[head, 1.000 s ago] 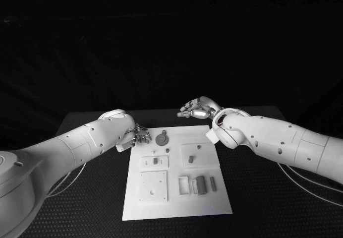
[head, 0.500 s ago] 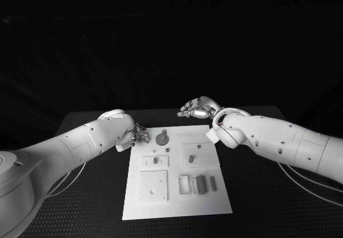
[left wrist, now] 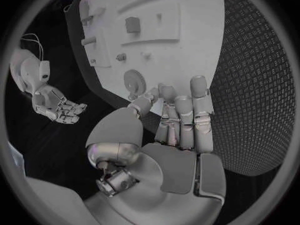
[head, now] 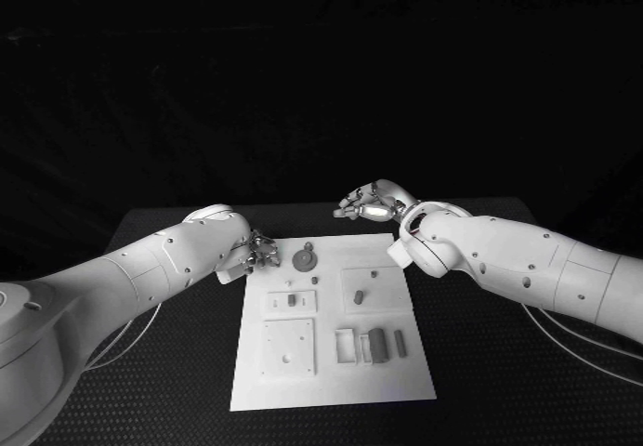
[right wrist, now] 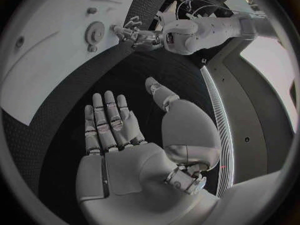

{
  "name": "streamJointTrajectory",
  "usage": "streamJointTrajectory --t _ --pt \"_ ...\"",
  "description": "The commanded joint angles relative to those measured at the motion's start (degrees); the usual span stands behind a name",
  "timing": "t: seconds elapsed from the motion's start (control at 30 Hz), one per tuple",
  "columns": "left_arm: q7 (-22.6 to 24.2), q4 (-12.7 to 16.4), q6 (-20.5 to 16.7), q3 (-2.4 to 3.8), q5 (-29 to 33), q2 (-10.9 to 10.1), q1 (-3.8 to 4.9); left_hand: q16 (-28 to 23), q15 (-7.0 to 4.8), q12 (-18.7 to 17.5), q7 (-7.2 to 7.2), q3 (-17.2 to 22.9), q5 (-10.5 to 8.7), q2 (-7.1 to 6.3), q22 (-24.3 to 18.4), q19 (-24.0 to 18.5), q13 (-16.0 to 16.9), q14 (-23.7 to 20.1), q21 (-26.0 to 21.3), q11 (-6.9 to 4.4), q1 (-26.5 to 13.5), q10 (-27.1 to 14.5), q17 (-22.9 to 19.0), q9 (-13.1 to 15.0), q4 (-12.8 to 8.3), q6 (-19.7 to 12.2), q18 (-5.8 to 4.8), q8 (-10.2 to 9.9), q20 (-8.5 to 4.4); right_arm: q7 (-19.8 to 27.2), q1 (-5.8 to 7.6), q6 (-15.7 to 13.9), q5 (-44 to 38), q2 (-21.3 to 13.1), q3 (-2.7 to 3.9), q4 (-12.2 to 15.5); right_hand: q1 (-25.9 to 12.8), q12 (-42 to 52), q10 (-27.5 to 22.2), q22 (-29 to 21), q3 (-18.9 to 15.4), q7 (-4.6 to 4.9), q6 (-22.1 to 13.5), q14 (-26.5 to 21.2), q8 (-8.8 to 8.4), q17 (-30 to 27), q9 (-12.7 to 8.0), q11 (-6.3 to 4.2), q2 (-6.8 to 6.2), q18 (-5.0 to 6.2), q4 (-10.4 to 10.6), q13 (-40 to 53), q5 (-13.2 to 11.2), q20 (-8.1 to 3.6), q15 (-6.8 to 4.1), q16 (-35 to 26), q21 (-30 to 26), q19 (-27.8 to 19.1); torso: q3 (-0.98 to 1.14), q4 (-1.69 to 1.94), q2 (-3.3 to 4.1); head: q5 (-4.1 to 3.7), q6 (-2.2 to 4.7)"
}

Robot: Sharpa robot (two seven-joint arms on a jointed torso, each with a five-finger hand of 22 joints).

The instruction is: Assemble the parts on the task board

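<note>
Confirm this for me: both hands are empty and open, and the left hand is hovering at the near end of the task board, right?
Not quite. The left hand is at the far end of the task board, beside its far left corner, as the head view shows. Both hands are indeed empty and open, including the right hand.

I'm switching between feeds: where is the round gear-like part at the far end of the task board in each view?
Head view: the round gear-like part lies at the board's far end, between the two hands.
Left wrist view: the part sits just beyond the left hand, near the board's edge.
Right wrist view: it lies on the board beside the left hand.
Shared landmark: the white task board.
</note>
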Motion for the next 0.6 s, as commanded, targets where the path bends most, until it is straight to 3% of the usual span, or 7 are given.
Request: streamJointTrajectory --t 0.03,0.2,0.33,0.6 --pt "0.92 0.36 -1.09 0.06 1.69 -0.25 0.03 0.23 -0.74 0.27 0.88 0.57 0.17 0.90 0.76 0.40 -0.08 0.47 0.18 -0.55 0.15 -0.03 -0.08 0.62 0.07 1.35 1.30 1.23 -0.11 0.29 0.01 0.65 -0.02 -0.10 0.03 0.08 0.02 0.27 -0.31 0.09 -0.22 1.82 -0.32 -0.33 0.36 0.07 -0.10 0.10 0.60 -0.50 0.08 -0.07 -0.08 -0.03 0.04 -0.35 -0.22 -0.33 -0.03 0.03 -0.01 0.08 0.02" --pt "0.87 1.22 -1.75 0.18 3.02 -1.17 0.06 0.37 -0.86 0.37 0.75 1.16 0.18 0.95 0.87 0.54 -0.17 0.61 0.28 -0.68 0.21 0.17 -0.12 0.67 -0.01 1.69 1.28 1.44 -0.23 0.32 0.01 0.61 0.00 -0.31 0.03 0.02 0.01 0.28 -0.31 0.11 -0.23 1.82 -0.32 -0.34 0.37 0.07 -0.11 0.10 0.60 -0.51 0.09 -0.09 -0.08 -0.03 0.05 -0.35 -0.24 -0.34 -0.05 0.08 -0.07 0.09 0.08" --pt "0.59 3.79 -2.42 0.39 4.37 -3.03 0.19 0.52 -1.01 0.47 0.58 1.61 0.20 0.93 0.97 0.77 -0.27 0.85 0.41 -0.84 0.24 0.48 -0.18 0.74 -0.16 2.15 1.25 1.69 -0.35 0.32 0.01 0.51 0.04 -0.60 0.03 -0.21 0.00 0.29 -0.31 0.12 -0.24 1.82 -0.32 -0.34 0.37 0.08 -0.12 0.09 0.59 -0.51 0.10 -0.11 -0.08 -0.03 0.05 -0.35 -0.25 -0.35 -0.06 0.16 -0.14 0.12 0.04" --pt "-0.63 11.24 -4.23 0.28 5.35 -7.85 1.91 0.62 -1.31 0.50 0.22 2.07 0.25 0.97 1.02 1.05 -0.54 1.23 0.54 -1.18 -0.16 0.93 -0.37 1.12 -0.18 3.16 1.15 2.23 -0.53 0.29 0.01 0.32 0.07 -1.00 0.03 -0.70 0.00 0.31 -0.31 0.15 -0.24 1.82 -0.32 -0.34 0.38 0.08 -0.13 0.09 0.59 -0.50 0.11 -0.13 -0.08 -0.03 0.04 -0.35 -0.27 -0.35 -0.20 0.56 -0.45 0.09 -0.22"
